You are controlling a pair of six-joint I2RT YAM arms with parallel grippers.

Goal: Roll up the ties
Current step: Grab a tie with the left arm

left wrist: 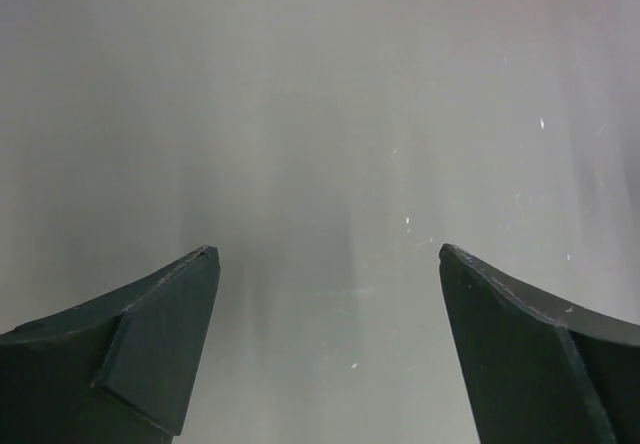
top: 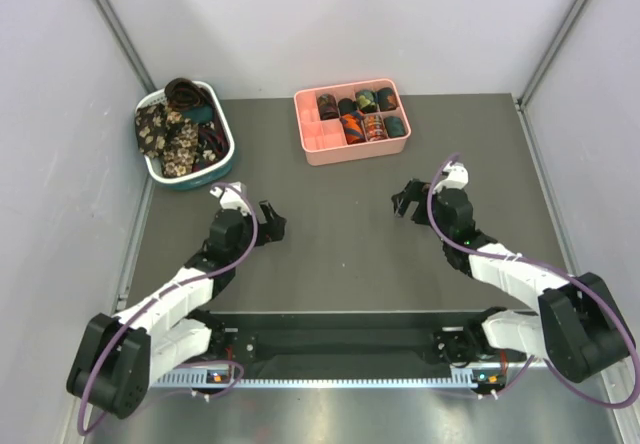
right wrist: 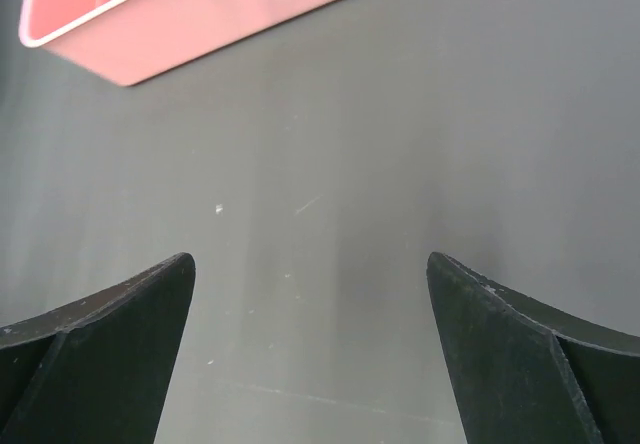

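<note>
Ties (top: 178, 132) are lying heaped in the far-left basket (top: 228, 150), others coiled in the pink tray (top: 320, 142). Soft, light, probably slippery, they are calling for a pinch near one end. Left gripper (top: 270, 220) and right gripper (top: 405, 202) are hanging spread, empty.

No readable text, labels or nos. anywhere, base rail (top: 340, 376) maybe marked, too small to read

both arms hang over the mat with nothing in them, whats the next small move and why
Probably swing the left tool toward the basket and grasp one loose tie. It and the right tool stand open and empty, no tie lies on the mat, and the basket sits on the left arm's side.
</note>
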